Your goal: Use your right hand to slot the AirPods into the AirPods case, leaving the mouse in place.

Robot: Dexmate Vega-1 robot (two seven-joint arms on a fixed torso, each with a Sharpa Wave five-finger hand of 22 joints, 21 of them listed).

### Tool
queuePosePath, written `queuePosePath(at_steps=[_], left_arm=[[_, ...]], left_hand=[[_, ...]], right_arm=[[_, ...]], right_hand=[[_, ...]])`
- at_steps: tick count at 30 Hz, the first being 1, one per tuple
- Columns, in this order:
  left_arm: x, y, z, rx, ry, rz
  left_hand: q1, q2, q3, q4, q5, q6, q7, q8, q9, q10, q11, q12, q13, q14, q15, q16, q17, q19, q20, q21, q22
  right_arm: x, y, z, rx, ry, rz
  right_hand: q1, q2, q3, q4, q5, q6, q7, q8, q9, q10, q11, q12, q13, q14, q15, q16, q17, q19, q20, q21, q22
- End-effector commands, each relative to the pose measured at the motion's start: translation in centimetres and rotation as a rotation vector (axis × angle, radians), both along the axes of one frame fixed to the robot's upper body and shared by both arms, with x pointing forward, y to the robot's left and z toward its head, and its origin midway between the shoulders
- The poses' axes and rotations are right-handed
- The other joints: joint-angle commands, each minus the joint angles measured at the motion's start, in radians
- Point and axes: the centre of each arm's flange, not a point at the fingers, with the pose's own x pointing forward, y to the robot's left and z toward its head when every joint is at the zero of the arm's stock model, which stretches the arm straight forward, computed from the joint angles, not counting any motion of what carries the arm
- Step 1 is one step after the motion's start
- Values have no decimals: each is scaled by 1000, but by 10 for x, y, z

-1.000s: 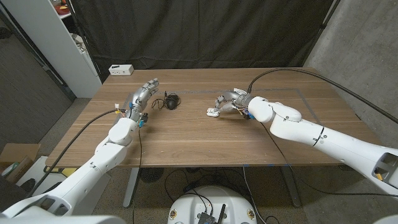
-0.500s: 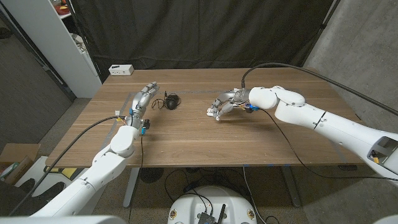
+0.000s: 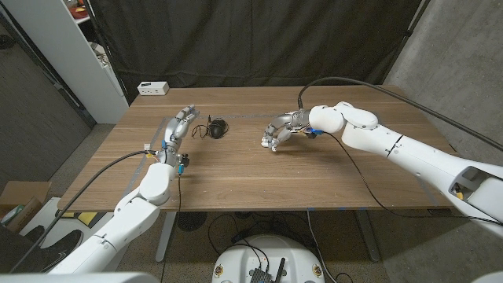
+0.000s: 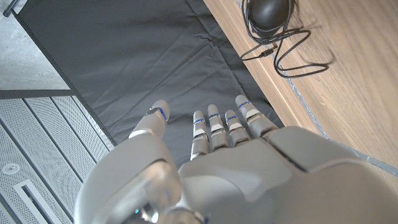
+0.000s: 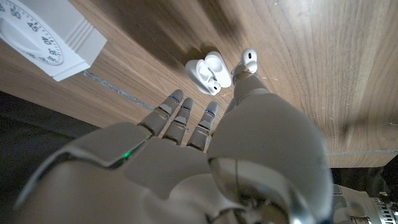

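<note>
My left hand (image 3: 177, 127) stands at the table's (image 3: 236, 177) left side, fingers straight and close together, holding nothing; the wrist view shows them (image 4: 214, 124) reaching past the table edge toward the dark curtain (image 3: 259, 39). Just to its right sits the black mouse (image 3: 218, 126) with its cord coiled alongside, apart from both hands. Near mid-table, my right hand (image 3: 281, 131) hovers over the case (image 5: 206, 71), which lies open on the wood with one earbud seated in it. A second earbud (image 5: 249, 60) shows at the tip of my thumb, just beside the case; I cannot tell whether I am gripping it. The other fingers (image 5: 184, 115) are partly curled, slightly apart. A white timer (image 5: 46, 37) sits near the far edge.
</note>
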Motion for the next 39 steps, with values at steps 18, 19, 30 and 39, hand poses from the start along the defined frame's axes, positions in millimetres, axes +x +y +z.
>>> queuePosePath(at_steps=[18,19,30,39], left_arm=[[7,1,0,-6,2,4],[7,2,0,-6,3,4],[11,3,-2,-13,12,2],[17,3,-1,-15,17,-6]], left_hand=[[9,-4,-15,-2,8,8,-13,-2,5,9,-11,1,3,2,-10,5,2,-2,-1,0,4],[9,-4,-15,-2,8,8,-13,-2,5,8,-9,0,3,1,-7,5,2,-2,0,-1,4],[9,-5,-18,-2,8,8,-11,-3,5,8,-9,0,3,0,-7,4,2,-2,0,-1,4],[9,-6,-20,-2,9,7,-13,-4,5,7,-8,-1,2,1,-6,5,2,-3,2,-1,4]], right_arm=[[24,11,15,-199,-24,-88],[24,12,15,-206,-17,-98],[30,14,30,-220,44,-128],[33,13,36,-203,132,-149]], right_hand=[[6,6,-3,-3,-2,13,-2,-3,10,-16,4,-8,-4,-19,-94,-9,-5,-9,17,-4,2],[6,7,-3,-3,-2,13,-2,-3,10,-16,3,-8,-4,-20,-94,-10,-5,-9,17,-4,2],[-1,13,-6,3,-4,-11,2,-10,22,-30,18,-11,-8,-33,-86,-15,-7,-10,33,-3,2],[-9,17,-8,8,-5,-27,0,-20,23,-39,22,-13,-10,-35,-87,-15,-8,-10,43,-3,1]])
